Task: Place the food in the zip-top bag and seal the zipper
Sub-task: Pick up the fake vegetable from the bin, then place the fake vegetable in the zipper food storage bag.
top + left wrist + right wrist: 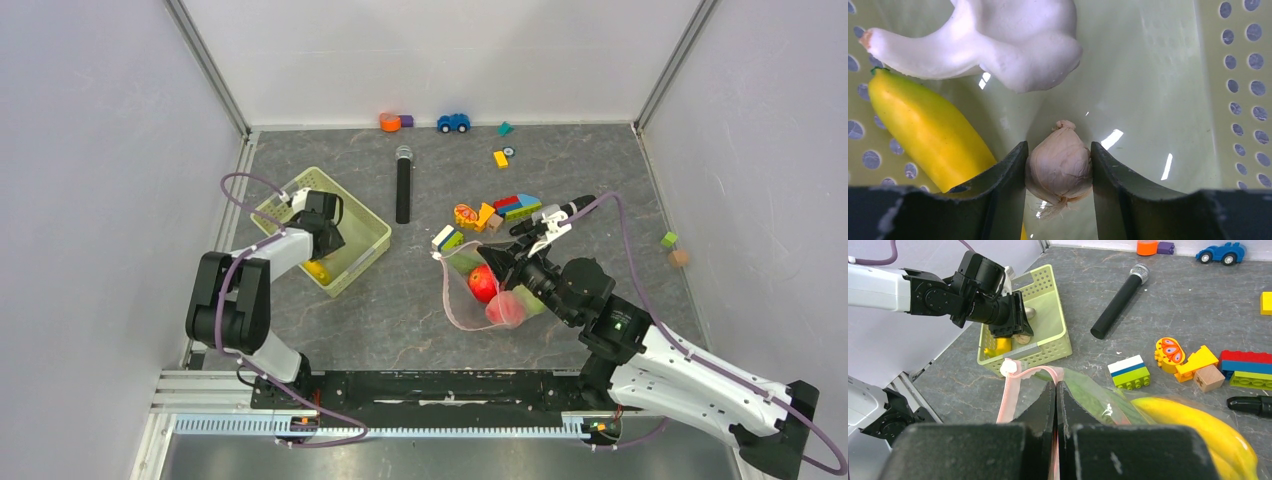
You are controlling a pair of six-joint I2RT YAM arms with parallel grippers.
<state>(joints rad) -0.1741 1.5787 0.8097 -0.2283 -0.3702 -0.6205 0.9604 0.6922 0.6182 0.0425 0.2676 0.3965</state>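
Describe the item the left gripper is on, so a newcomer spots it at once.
Find the pale green basket on the left of the table. Inside, the left gripper pinches a small garlic bulb. Unlike the yellow banana and the white piece beside it, it is round, off-white and ridged, with a knotted tip.

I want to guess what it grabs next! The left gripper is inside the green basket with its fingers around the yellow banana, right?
Not quite. The left wrist view shows the left gripper inside the pale green basket, but its fingers are around a garlic bulb, not the yellow banana. The banana lies just beside it.
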